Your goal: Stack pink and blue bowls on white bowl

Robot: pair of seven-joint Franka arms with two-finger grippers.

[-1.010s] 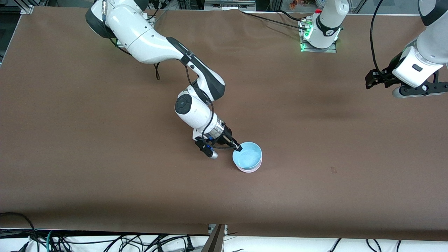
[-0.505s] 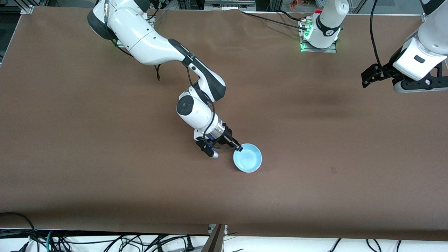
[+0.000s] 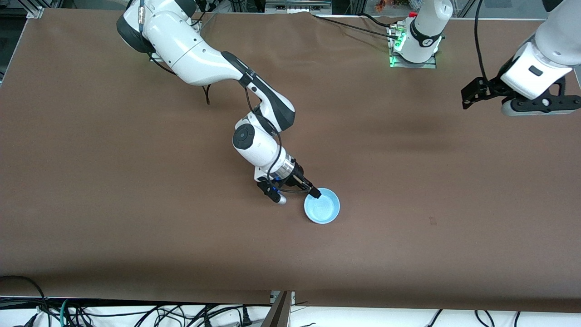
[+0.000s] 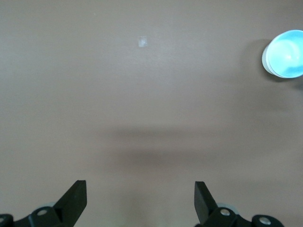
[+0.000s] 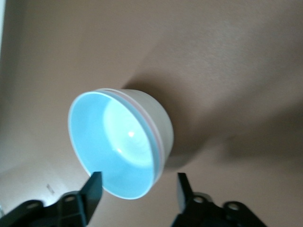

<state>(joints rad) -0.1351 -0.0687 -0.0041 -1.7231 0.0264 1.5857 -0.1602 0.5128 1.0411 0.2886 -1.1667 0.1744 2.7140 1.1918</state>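
The blue bowl (image 3: 322,205) sits near the middle of the table, nested on top of the stack. In the right wrist view the blue bowl (image 5: 113,146) rests in the pink bowl, which shows only as a thin rim line (image 5: 159,139), and both sit in the white bowl (image 5: 156,113). In the front view the pink and white bowls are hidden under the blue one. My right gripper (image 3: 313,194) (image 5: 138,189) is open, its fingers on either side of the stack's rim. My left gripper (image 3: 471,93) (image 4: 139,198) is open and empty, up over the left arm's end of the table.
The brown table cover (image 3: 136,204) lies bare around the stack. The stack also shows small in the left wrist view (image 4: 285,53). A small pale mark (image 4: 142,42) is on the cover. Cables hang along the table edge nearest the front camera (image 3: 136,313).
The blue bowl went from tilted above the stack to seated level in it. My right gripper shifted slightly at the rim. My left gripper rose and drifted toward the robots' bases.
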